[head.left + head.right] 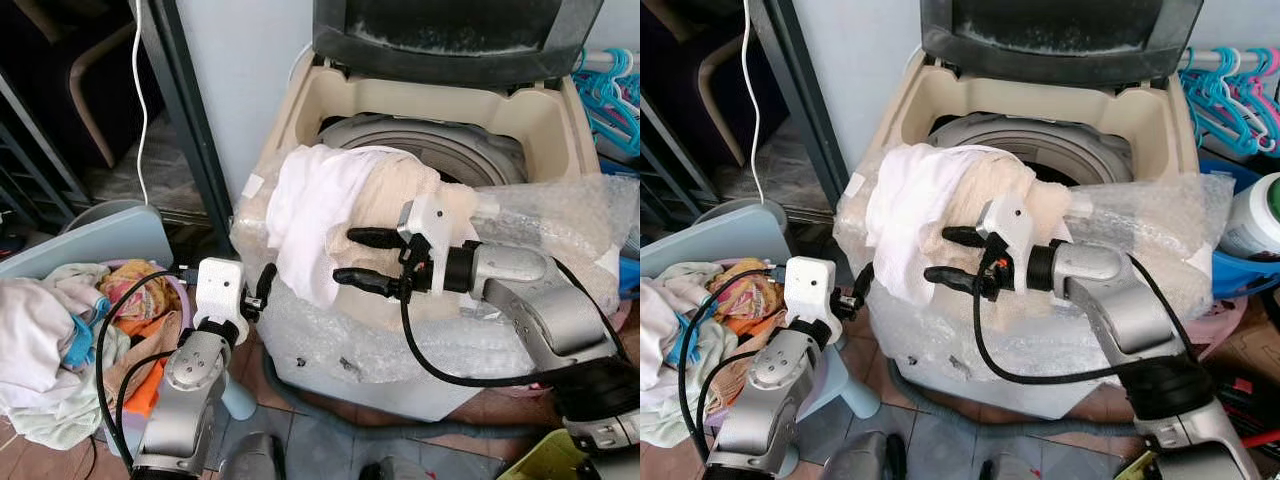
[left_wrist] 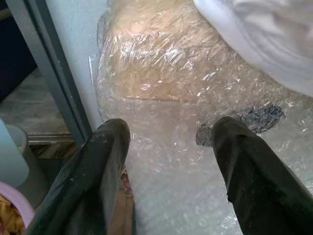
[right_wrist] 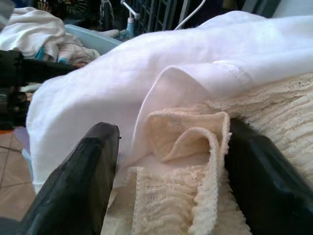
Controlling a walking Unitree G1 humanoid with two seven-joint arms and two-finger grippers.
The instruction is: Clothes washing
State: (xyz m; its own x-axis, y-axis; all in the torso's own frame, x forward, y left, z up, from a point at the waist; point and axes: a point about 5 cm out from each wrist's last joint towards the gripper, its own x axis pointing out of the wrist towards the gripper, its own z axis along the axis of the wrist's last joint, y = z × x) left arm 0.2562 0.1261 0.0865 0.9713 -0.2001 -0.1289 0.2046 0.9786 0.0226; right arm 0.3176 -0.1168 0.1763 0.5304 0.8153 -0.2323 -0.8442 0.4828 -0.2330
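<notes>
Right gripper (image 1: 352,260), fingers apart, reaches the clothes (image 1: 330,210) draped on the washer (image 1: 420,110) rim, ready to push them in; left gripper (image 1: 262,287) waits open.

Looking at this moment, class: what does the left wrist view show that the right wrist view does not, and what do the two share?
Left wrist view alone: the bubble wrap covering the washing machine front, and a grey door frame beside it, seen between the open left gripper.

Right wrist view alone: the cream lace garment bunched between the open right gripper, and a laundry basket of clothes behind.

Both: the white cloth draped over the machine's rim, and two black fingers spread apart.
</notes>
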